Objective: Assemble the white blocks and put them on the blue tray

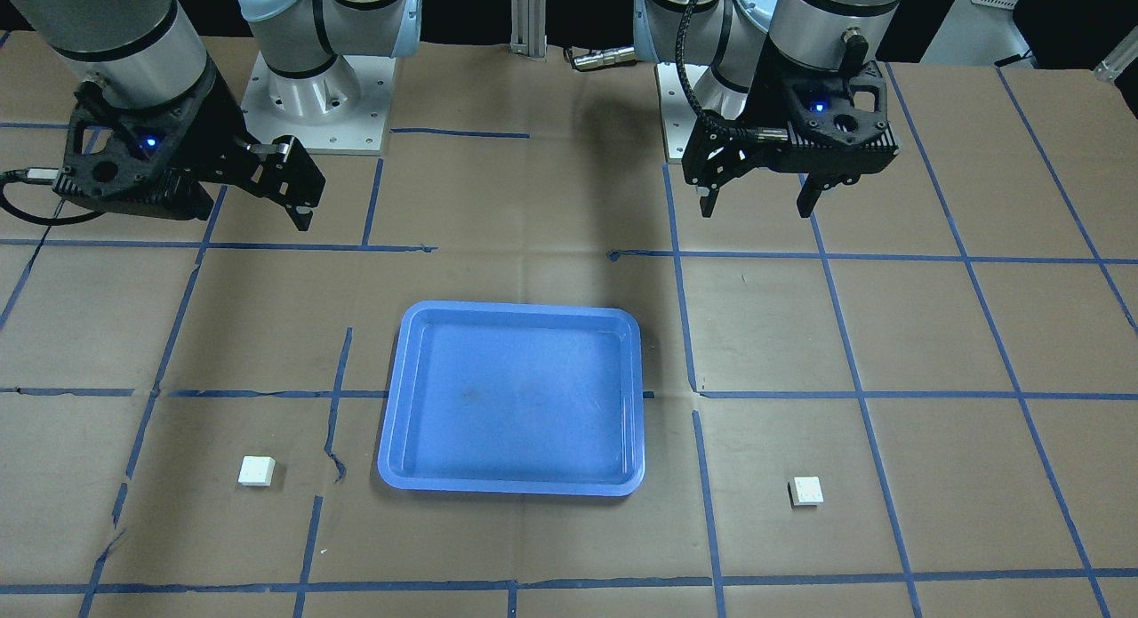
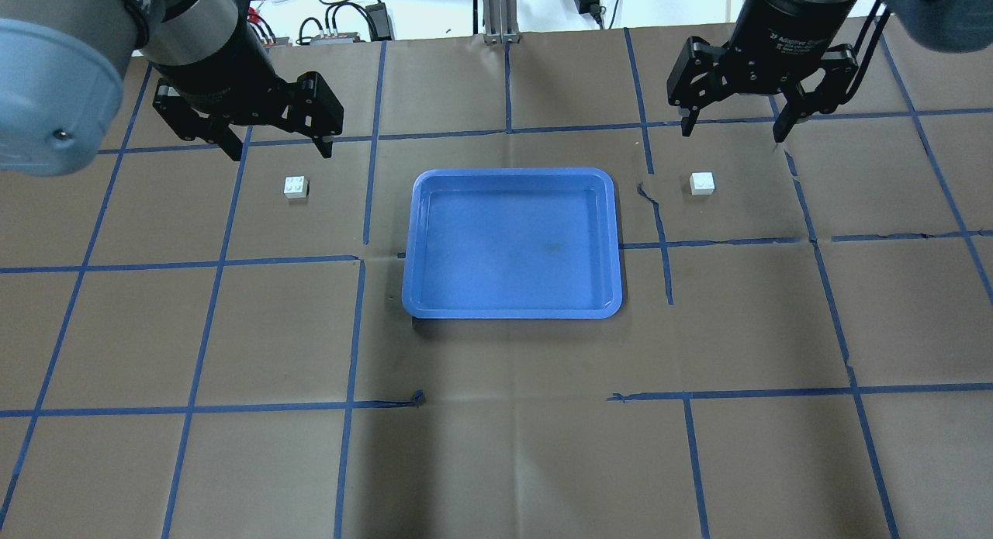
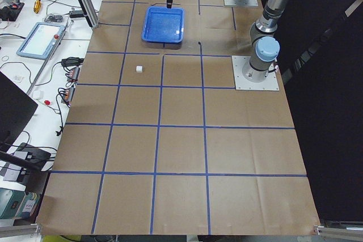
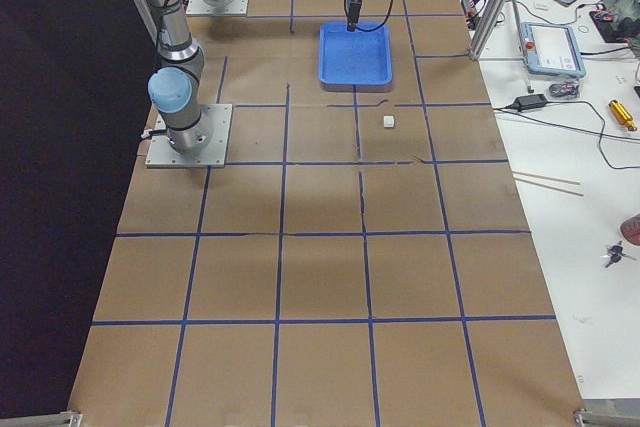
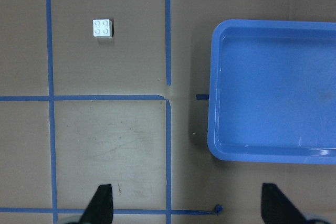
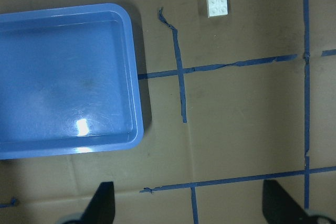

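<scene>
The blue tray (image 2: 512,312) lies in the middle of the table and holds nothing; it also shows in the front view (image 1: 511,486). One white block (image 2: 295,187) sits on the table left of the tray, studs up, also in the left wrist view (image 5: 102,28) and the front view (image 1: 806,491). The other white block (image 2: 702,183) sits right of the tray, also in the right wrist view (image 6: 218,7) and the front view (image 1: 257,469). My left gripper (image 2: 278,150) hangs open and empty above the table short of the left block. My right gripper (image 2: 732,134) hangs open and empty short of the right block.
Brown paper with a blue tape grid covers the table; the tape is torn near the tray's right side (image 2: 650,198). The arm bases (image 1: 311,93) stand at the robot's edge. A side bench with a tablet (image 3: 42,38) and cables runs along the far edge.
</scene>
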`<state>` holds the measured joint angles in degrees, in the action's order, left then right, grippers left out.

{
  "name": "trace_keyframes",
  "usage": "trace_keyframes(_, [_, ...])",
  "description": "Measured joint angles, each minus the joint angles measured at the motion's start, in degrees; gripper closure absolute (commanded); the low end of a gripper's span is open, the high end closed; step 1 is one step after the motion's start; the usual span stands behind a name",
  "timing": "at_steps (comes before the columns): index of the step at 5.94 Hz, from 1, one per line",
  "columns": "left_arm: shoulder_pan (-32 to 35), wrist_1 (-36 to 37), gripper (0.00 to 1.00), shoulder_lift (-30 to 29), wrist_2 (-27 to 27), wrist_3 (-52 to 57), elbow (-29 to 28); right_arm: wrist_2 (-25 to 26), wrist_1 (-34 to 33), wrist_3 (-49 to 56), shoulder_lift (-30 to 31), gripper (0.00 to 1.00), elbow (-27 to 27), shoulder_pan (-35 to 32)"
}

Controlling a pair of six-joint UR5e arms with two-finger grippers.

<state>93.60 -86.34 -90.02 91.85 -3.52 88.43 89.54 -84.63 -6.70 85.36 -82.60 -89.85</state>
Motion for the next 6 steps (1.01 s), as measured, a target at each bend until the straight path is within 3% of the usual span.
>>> trace_keyframes(6, [-2.93,-0.44,0.01,-0.12,-3.01,2.43,-0.79,0.31,-0.48,1.08,0.07,0.0,-0.53,-0.15])
